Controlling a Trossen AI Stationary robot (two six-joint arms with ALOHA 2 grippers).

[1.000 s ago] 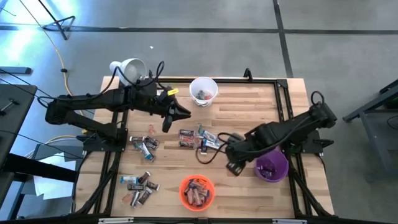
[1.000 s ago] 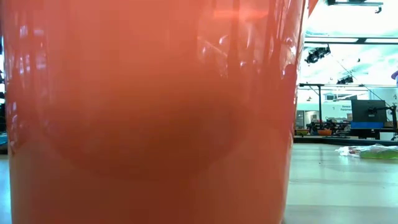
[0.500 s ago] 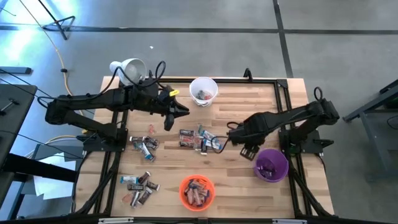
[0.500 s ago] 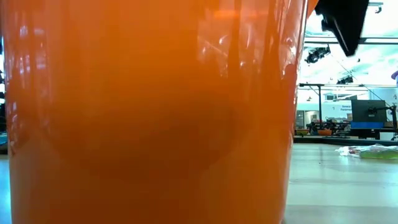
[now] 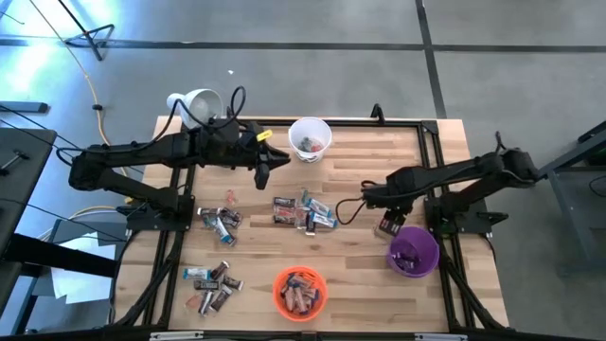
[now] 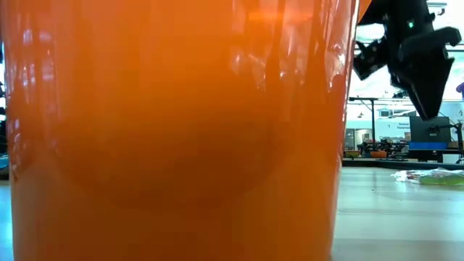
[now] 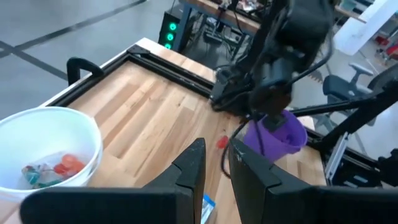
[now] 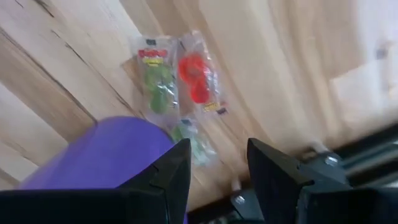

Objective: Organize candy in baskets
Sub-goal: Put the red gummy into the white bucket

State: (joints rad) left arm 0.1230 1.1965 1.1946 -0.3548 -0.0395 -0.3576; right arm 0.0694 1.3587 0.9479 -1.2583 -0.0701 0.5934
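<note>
The right claw (image 5: 371, 196) has come down beside the round purple plastic basket (image 5: 413, 252), its jaws open and empty. The left claw (image 5: 268, 163) hovers narrowly parted, empty.

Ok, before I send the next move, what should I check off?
1. Right pincer free: ok, fingers partly open, nothing between them.
2. Left pincer free: ok, narrow gap, nothing seen in it; it hangs near the round white plastic basket.
3. Round purple plastic basket upright: ok.
4. Table sorted: not ok, small wrapped candy bars lie loose mid-table, with more on the left side.
5. Red and green candy packets binned: not ok, they lie on the wood beside the purple basket.
6. Low view usable: not ok, the round orange plastic basket fills it.
</note>
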